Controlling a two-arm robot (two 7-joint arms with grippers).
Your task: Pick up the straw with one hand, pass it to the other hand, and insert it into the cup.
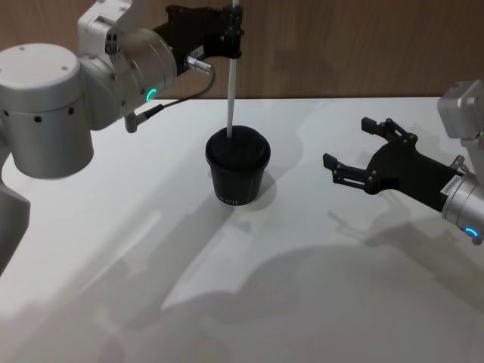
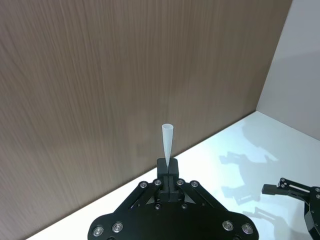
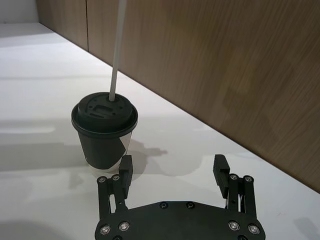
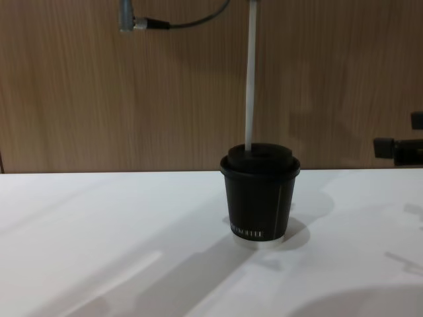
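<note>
Standing upright on the white table (image 1: 340, 302) in the head view is one cup (image 1: 238, 170), black with a domed lid, and one straw (image 1: 233, 76) rises straight from the lid's opening. The left gripper (image 1: 236, 32), on a silver wrist with a green ring light, hangs directly above the cup and pinches the straw near its top, fingers pressed together on it. The right gripper (image 1: 349, 147) hovers to the right of the cup, well apart from it, its two fingers spread and holding nothing. In the left wrist view, the left gripper (image 2: 168, 167) clamps the straw (image 2: 166, 141) between its two closed fingertips, with a short tapered end poking out past them toward the wood-panelled wall (image 2: 125, 75); the right gripper (image 2: 280, 187) shows farther off over the table. In the right wrist view, the right gripper (image 3: 172, 167) has both fingers wide apart, with the cup (image 3: 104, 132) just beyond its one finger and the straw (image 3: 116, 50) meeting the lid at its opening. In the chest view, the single cup (image 4: 258, 195) sits mid-table with the straw (image 4: 250, 72) vertical above its lid, and both fingertips of the right gripper (image 4: 396, 146) show to the right of the cup.
</note>
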